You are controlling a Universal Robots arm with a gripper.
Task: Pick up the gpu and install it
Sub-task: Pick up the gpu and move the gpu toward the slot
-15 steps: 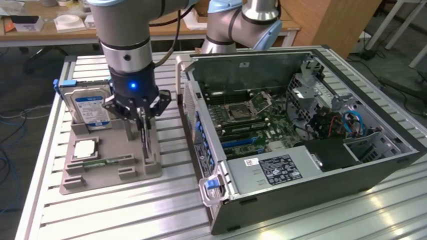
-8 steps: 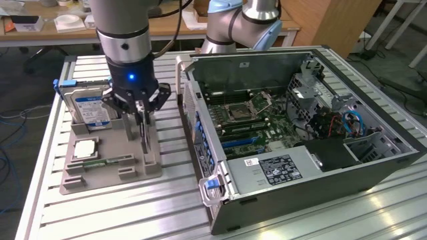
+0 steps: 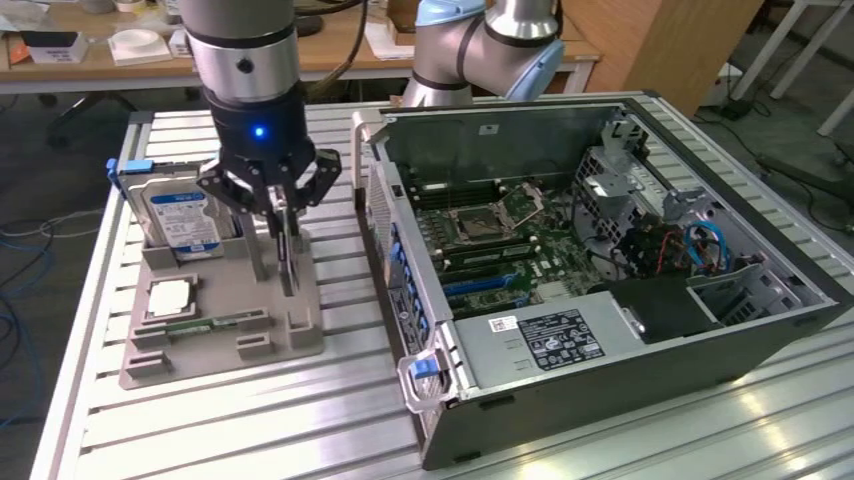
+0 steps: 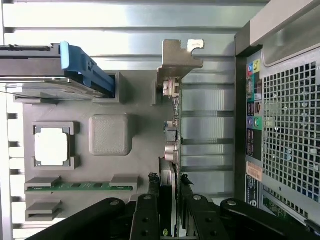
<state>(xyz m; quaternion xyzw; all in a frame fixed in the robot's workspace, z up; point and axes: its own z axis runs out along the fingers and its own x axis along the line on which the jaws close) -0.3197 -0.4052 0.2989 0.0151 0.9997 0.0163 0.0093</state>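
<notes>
Fingers [image 4: 154, 190] of the gripper [image 4: 170, 186] are standing only narrowly apart and appear to be pinching the gpu [image 4: 172, 127] by its two faces, though the contact itself is lying partly in shadow. Reading from the exterior view's left to its right, a blue-labelled hard drive [image 3: 180, 220] is standing in the grey holder [image 3: 287, 335], the gpu is hanging upright from the gripper above that holder just beside the drive, and the open computer case [image 3: 601, 390] is lying on the slatted table [image 3: 200, 430] near the holder.
</notes>
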